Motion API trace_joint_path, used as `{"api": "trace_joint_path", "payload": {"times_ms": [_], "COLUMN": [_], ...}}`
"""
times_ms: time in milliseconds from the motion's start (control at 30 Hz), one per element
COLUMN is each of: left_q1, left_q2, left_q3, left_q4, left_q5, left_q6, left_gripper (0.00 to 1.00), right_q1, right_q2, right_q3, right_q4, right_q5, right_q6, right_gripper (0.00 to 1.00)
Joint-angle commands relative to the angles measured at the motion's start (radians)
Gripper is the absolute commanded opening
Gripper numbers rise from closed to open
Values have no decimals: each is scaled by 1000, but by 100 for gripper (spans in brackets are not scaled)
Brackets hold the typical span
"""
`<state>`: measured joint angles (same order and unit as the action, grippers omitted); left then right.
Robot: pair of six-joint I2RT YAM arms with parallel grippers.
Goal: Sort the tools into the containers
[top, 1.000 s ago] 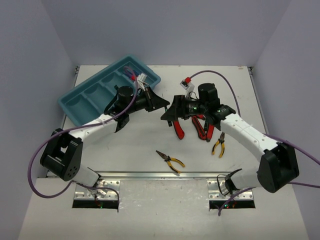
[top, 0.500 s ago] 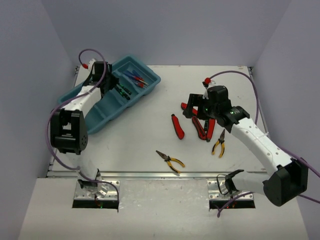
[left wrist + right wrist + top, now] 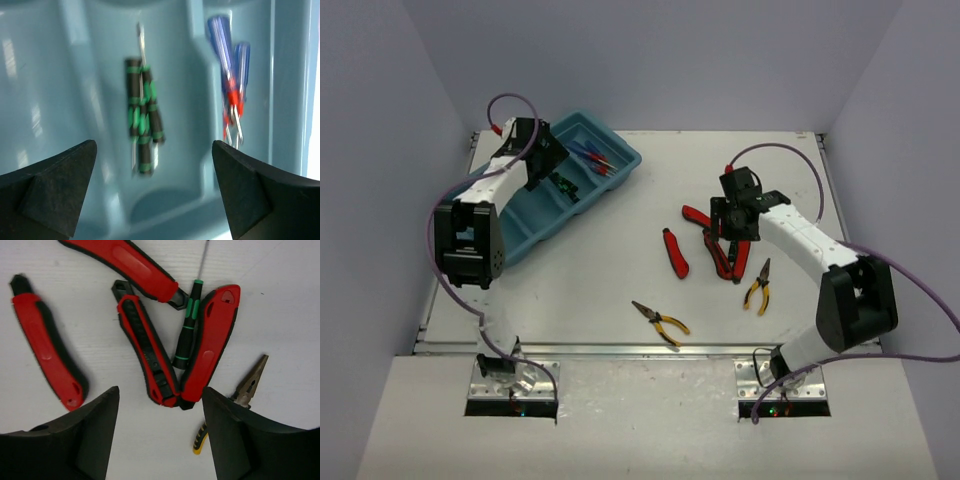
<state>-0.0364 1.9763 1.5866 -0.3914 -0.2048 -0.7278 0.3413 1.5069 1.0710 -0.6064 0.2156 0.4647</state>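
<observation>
Teal tray [image 3: 530,222], four compartments: one.
Left gripper [image 3: 153,147] hung over the tray, jaws wide and empty.
Right gripper [image 3: 161,395], well right of the tray, stood spread and held nothing.
Red-handled tools [image 3: 47,347]: four lay beneath it.
Yellow-handled pliers [image 3: 661,322]: two, right of the tray.
Blue-handled screwdrivers [image 3: 222,45]: two, in the tray's end compartment.
Green-banded screwdrivers [image 3: 142,120]: a blurred bundle in the next compartment, plus one stray screwdriver [image 3: 187,332] among the red tools.

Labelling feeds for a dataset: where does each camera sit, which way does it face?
Top external: above, behind the bases, looking down at the table; both arms show.
Left wrist: behind left gripper, looking into the tray at dark screwdrivers, blue screwdrivers; own fingers show.
Right wrist: behind right gripper, looking down at red tools; own fingers show.
Shared: top and left wrist show the blue screwdrivers.
</observation>
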Motion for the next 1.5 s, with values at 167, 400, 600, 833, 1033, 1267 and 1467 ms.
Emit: {"api": "trace_joint_path", "payload": {"times_ms": [167,400,600,833,1033,1267,1467], "left_q1": [-69,-107,-121,-182,-207,-220,-231], "left_q2": [-608,-787,-804,-794,-779,-769,-758], "left_q3": [-438,-589,-620,-620,-614,-616,-621], "left_q4": [171,178,169,172,172,174,175], "left_q5": [110,189,200,180,179,185,186], "left_q6": [67,88,106,109,113,120,124], "left_gripper": [100,100,100,100,100,100,100], "right_q1": [-56,-73,-88,-103,-123,-137,-142], "right_q2": [270,384,443,378,298,254,234], "right_q3": [142,125,97,30,8,-13,-18], "right_q4": [-19,53,72,110,120,119,119], "right_q5": [80,33,42,-5,-69,-70,-63], "right_q6": [20,53,79,85,69,48,41], "right_gripper": [49,42,38,35,35,35,35]}}
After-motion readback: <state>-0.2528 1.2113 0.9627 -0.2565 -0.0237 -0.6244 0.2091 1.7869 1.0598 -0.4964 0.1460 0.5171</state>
